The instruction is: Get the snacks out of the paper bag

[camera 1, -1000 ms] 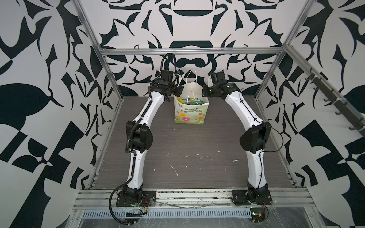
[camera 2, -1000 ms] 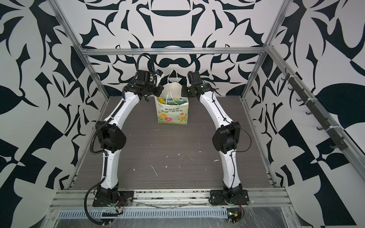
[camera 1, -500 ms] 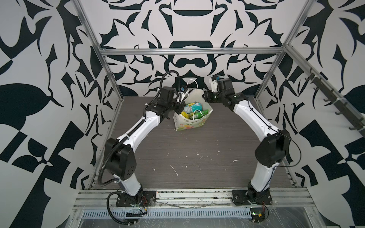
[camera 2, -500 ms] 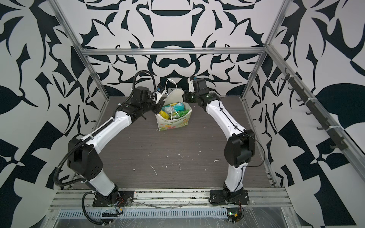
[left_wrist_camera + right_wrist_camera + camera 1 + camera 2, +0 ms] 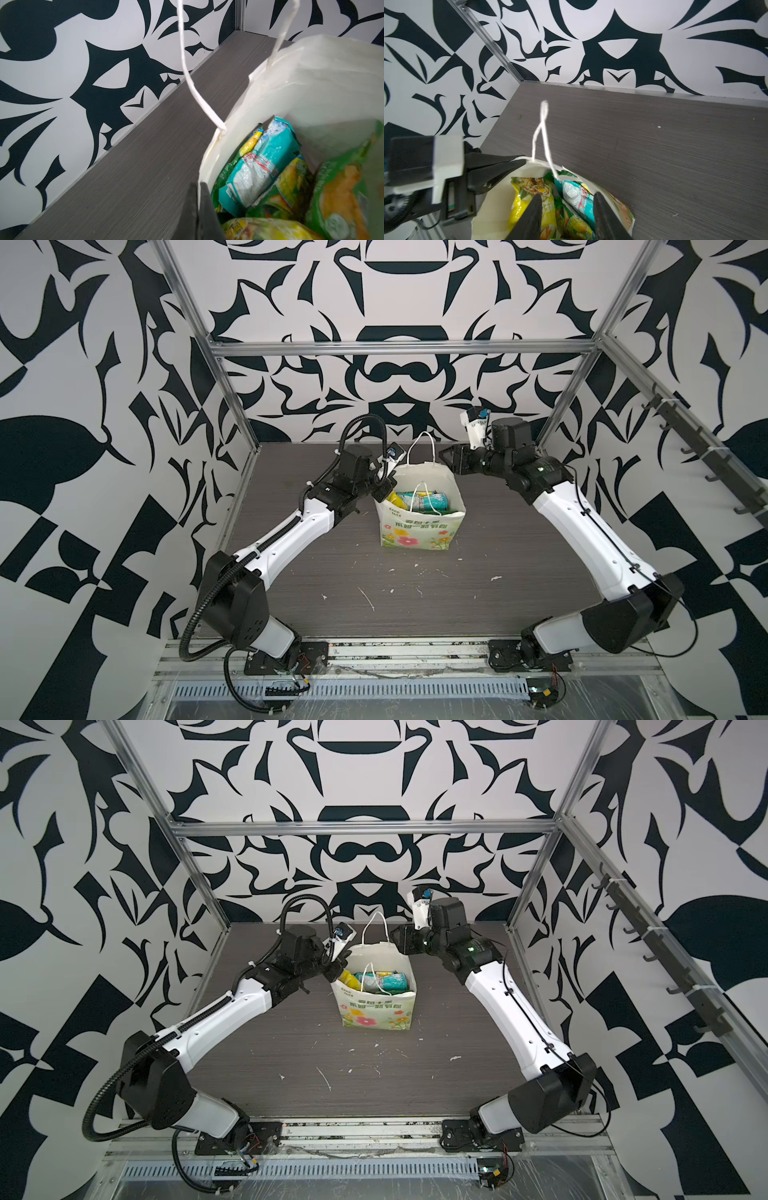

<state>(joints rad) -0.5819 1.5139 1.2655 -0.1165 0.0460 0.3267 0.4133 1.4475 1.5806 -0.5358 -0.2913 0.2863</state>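
The paper bag (image 5: 415,531) is standing upright toward the back of the dark wood-grain desk (image 5: 415,597), its flowered face turned to the front and its mouth gaping open. The snacks (image 5: 419,502) are lying inside it, packed close together; the right wrist view is showing a yellow packet (image 5: 527,195) beside a teal packet (image 5: 577,195), with green ones under and around them. The left claw (image 5: 384,490) is pinching the bag's rim on the robot's left side, its fingers (image 5: 207,203) closed on the white paper edge, one inside and one outside. The right claw (image 5: 449,456) is hovering just above the far right corner of the bag with its jaws parted, gripping nothing. One white cord handle (image 5: 419,448) is standing up from the far rim, while the near handle (image 5: 422,495) is drooping over the packets.
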